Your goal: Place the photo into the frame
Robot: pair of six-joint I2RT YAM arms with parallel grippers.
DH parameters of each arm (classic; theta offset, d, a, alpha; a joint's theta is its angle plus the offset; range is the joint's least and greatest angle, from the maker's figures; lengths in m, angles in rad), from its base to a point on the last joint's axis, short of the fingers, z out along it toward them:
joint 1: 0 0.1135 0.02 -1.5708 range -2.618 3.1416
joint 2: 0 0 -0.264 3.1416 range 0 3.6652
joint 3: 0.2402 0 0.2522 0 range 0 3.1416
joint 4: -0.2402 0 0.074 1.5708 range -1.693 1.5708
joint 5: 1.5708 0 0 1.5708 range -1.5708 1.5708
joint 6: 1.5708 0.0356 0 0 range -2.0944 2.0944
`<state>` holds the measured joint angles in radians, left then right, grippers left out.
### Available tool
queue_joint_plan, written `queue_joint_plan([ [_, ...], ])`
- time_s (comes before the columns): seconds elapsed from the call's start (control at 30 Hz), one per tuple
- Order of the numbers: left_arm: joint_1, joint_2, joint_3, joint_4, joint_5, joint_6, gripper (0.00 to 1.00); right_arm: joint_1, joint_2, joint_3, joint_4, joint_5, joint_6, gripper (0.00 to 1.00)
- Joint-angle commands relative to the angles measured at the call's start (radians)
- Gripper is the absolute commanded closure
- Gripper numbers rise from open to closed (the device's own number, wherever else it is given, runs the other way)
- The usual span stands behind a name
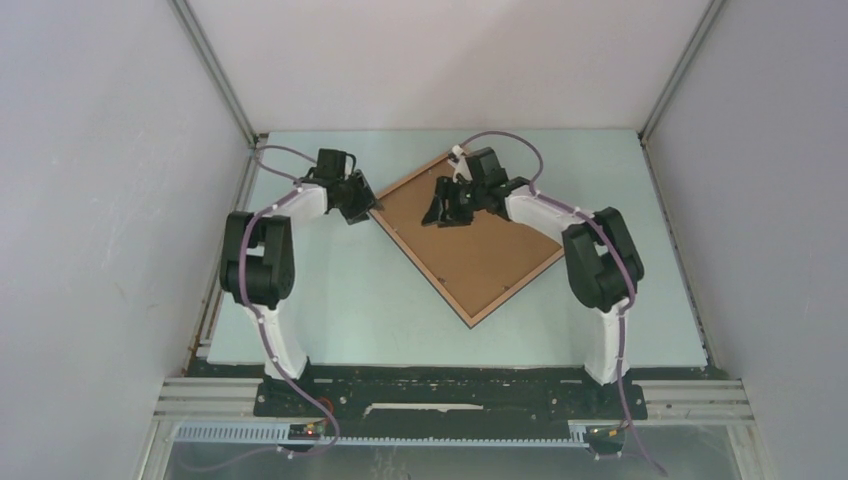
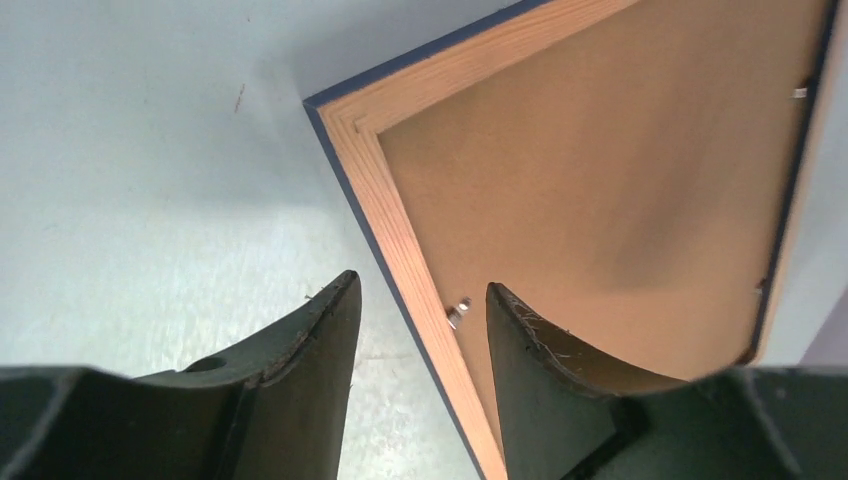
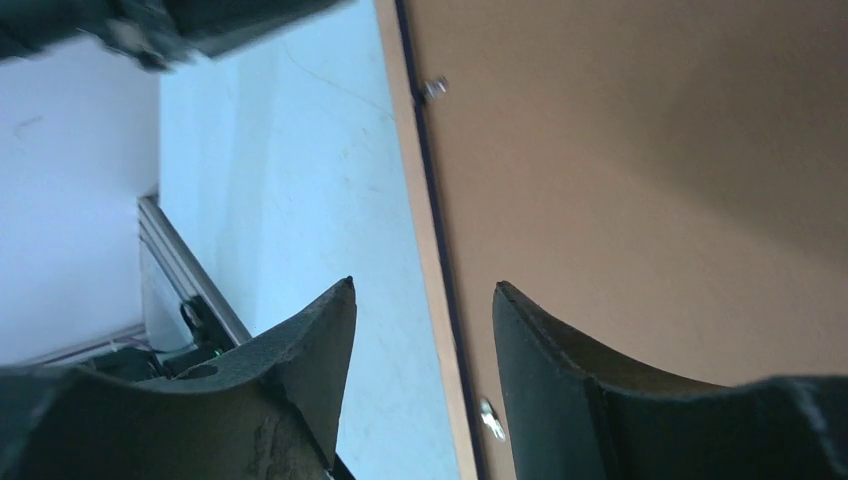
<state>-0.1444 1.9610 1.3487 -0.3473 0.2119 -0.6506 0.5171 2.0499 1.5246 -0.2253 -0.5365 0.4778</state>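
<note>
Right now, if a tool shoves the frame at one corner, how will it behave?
The frame lies flat on the smooth table, so it would probably slide and pivot, not tip. Its thin wooden rim looks rigid, so it should lift stiffly. The backing board seems held only by small clips; tilting might loosen it.

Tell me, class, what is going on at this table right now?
Two robot arms work on a frame lying wood face up on the table, a brown backing board set inside it. The left tool is by its left corner, the right tool over its far end. Both are open, holding nothing. The photo is not in view.
</note>
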Motion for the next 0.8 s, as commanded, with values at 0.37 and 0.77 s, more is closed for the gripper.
queue_joint_plan([
  [0.37,-0.251,-0.362,-0.441,0.176,-0.106,-0.669,0.47,-0.008,-0.217,-0.242,-0.011,0.014,-0.052,0.38],
  [0.77,-0.371,-0.293,-0.504,0.255,-0.241,-0.843,0.48,-0.013,-0.212,-0.329,0.071,-0.051,-0.013,0.39],
])
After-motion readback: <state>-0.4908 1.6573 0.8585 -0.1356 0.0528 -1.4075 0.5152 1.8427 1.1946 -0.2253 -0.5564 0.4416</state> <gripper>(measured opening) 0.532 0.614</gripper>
